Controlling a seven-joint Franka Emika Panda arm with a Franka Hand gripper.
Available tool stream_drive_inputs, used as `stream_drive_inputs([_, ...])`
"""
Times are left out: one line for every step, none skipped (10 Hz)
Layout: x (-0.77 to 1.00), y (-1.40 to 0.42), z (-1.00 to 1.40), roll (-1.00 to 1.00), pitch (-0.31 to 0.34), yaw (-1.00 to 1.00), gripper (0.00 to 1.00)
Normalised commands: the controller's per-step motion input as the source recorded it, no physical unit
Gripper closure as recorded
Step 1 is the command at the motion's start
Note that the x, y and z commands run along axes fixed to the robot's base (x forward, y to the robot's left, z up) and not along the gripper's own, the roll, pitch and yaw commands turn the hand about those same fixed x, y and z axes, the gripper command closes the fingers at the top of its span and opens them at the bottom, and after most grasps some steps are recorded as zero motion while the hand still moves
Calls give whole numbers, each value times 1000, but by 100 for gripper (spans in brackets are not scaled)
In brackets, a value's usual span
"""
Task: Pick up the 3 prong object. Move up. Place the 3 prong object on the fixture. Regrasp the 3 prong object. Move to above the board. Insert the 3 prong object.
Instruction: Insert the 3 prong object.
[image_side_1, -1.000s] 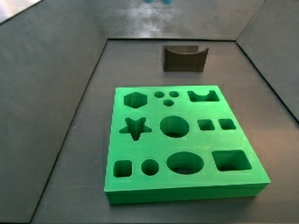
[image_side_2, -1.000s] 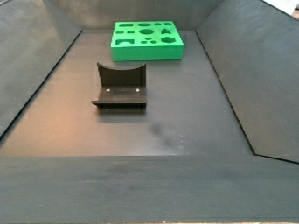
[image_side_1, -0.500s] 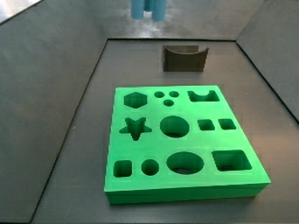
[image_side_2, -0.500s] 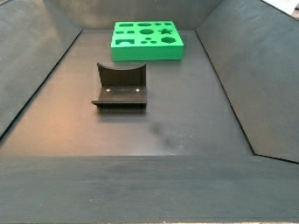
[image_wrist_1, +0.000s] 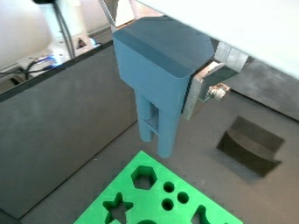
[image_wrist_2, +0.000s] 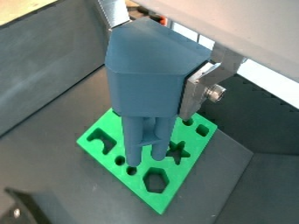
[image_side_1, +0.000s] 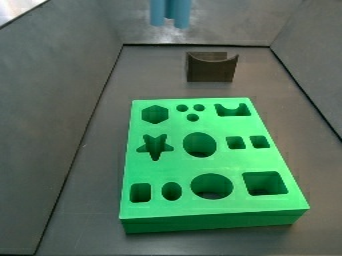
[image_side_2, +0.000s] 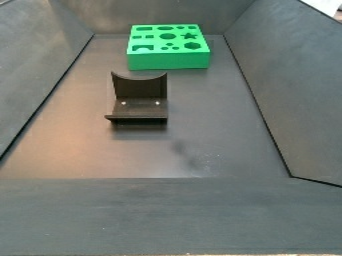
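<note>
The gripper (image_wrist_1: 176, 74) hangs high above the floor, its silver fingers (image_wrist_2: 201, 83) pinching the 3 prong object (image_wrist_2: 145, 92), prongs pointing down over the board (image_wrist_2: 149, 159). The fixture (image_side_2: 138, 97) stands apart from the board (image_side_1: 210, 164).

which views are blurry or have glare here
In both wrist views the 3 prong object, clamped in the gripper, looks soft, in the middle of the frame. In a side view the board is sharp; the fixture is too, with pale sheen on the floor.
</note>
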Motion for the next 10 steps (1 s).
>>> stream_drive_inputs([391,97,-137,-139,0,-783,100])
stream_drive_inputs([371,80,-169,-159,0,-791,100])
stream_drive_inputs([317,57,-206,-161,-27,-817,100])
stream_drive_inputs([291,43,-254,-173,-47,-826,100])
stream_drive_inputs([280,43,-263,-154,-44,-840,100])
stream_drive_inputs([271,51,-286,-153,-54,-831,100])
stream_drive_inputs([211,86,-334,-117,-57,-823,100])
stream_drive_inputs([146,94,-394,-79,-56,-849,100])
stream_drive_inputs([69,97,-391,-64,-53,-843,100])
stream_drive_inputs([0,106,-417,-49,-47,-843,100])
